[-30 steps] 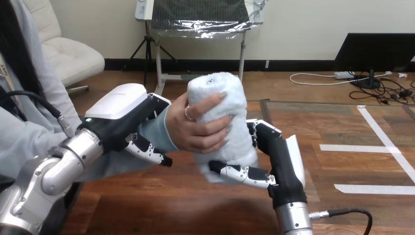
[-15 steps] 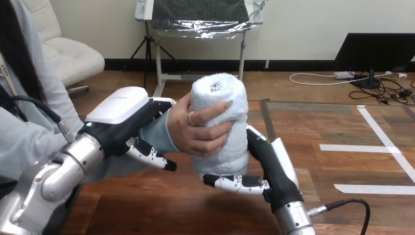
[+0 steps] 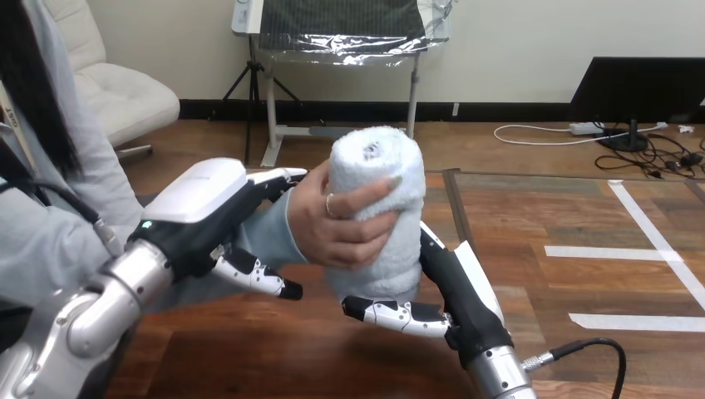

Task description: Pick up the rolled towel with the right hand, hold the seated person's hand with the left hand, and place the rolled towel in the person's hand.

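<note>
Beneath the rolled towel, the right hand has sunk lower.

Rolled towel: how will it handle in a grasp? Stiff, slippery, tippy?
Likely soft: the person's hand seems to dent the rolled towel. Fuzzy terry surface probably resists slipping. Upright and tall, it might tip if stood alone.

The rolled towel is white, fluffy terry, standing nearly upright off the table with its spiral end on top. The person's hand wraps round its middle, fingers across the front. My right hand is at its lower end.
</note>
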Action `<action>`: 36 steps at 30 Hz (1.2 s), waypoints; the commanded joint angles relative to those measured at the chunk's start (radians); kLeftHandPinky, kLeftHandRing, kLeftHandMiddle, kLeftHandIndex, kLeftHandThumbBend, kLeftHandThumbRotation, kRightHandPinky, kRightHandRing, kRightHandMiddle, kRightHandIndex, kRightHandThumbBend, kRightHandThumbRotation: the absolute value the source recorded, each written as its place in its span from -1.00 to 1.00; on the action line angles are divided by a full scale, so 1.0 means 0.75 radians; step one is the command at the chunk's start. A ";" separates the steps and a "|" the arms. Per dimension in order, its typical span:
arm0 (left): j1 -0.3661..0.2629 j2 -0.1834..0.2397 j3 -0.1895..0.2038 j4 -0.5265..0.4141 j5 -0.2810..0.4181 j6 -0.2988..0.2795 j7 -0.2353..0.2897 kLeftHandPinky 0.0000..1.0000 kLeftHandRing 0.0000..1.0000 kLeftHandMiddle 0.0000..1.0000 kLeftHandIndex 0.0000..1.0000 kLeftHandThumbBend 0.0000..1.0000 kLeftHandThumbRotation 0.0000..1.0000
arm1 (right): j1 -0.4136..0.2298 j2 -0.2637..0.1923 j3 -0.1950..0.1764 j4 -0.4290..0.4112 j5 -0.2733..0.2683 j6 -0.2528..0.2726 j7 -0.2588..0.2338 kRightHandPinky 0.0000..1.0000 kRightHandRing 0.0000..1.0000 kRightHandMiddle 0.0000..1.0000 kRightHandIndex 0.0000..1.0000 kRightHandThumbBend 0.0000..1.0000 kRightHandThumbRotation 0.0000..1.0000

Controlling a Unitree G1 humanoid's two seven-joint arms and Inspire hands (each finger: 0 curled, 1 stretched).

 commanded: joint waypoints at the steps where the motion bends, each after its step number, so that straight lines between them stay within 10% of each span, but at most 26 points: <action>1: 0.013 0.009 0.056 -0.069 -0.025 0.016 0.040 0.62 0.66 0.69 0.79 1.00 -0.37 | -0.027 -0.030 -0.004 -0.075 0.022 0.010 0.015 0.62 0.73 0.76 0.81 0.86 -0.26; 36: 0.262 -0.033 0.101 -0.103 -0.060 -0.007 0.154 0.83 0.96 0.99 1.00 1.00 -0.02 | 0.017 -0.122 -0.008 -0.099 0.031 0.078 0.076 0.60 0.69 0.72 0.80 0.81 -0.12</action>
